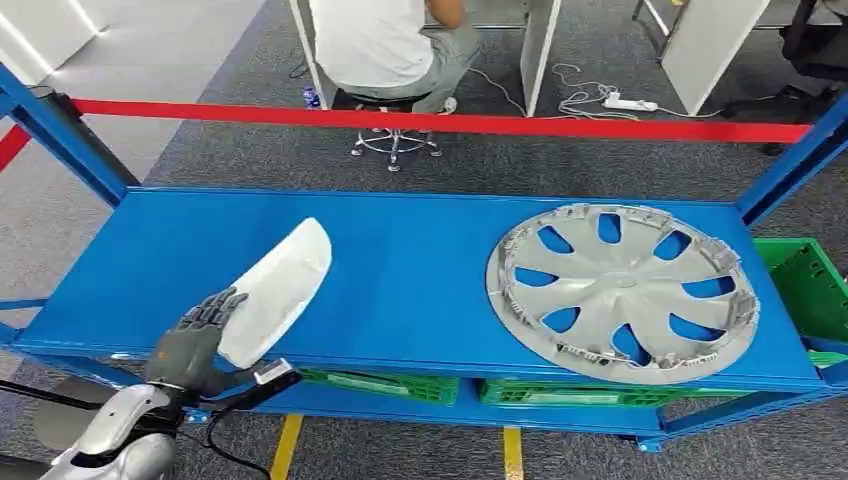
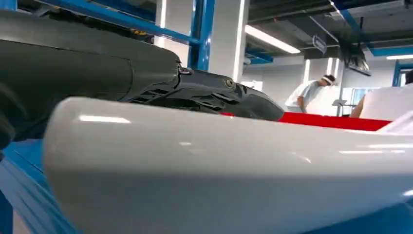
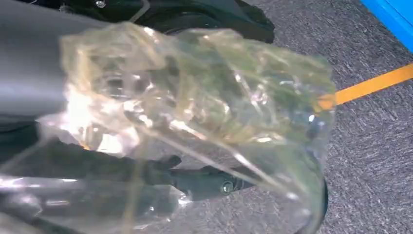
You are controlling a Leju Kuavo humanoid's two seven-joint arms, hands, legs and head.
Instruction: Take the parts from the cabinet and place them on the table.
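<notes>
Fingers (image 1: 215, 306) of the left hand (image 1: 190, 345) are laid over the near end of a white curved part (image 1: 280, 285), with the thumb apparently beneath it, so the part is judged to be held at that end. The part lies on the blue table (image 1: 400, 270), well to the left of the silver wheel cover (image 1: 622, 290), its far end pointing away from the robot. In the left wrist view the glossy white shell (image 2: 234, 180) is seen beneath the dark fingers (image 2: 219, 95).

A smooth, shiny skin is shown, so the part is judged slippery; it looks like thin moulded plastic, light and fairly stiff, and liable to scratching. A hold across the narrow end, as now, is judged workable, though a long overhang is left beyond the fingers and tilting could follow.

Crumpled clear plastic film (image 3: 195, 112) is held against the right hand (image 3: 160, 170), whose dark fingers are seen through it; whether they are clenched on it cannot be told. The film is judged soft and almost weightless.
</notes>
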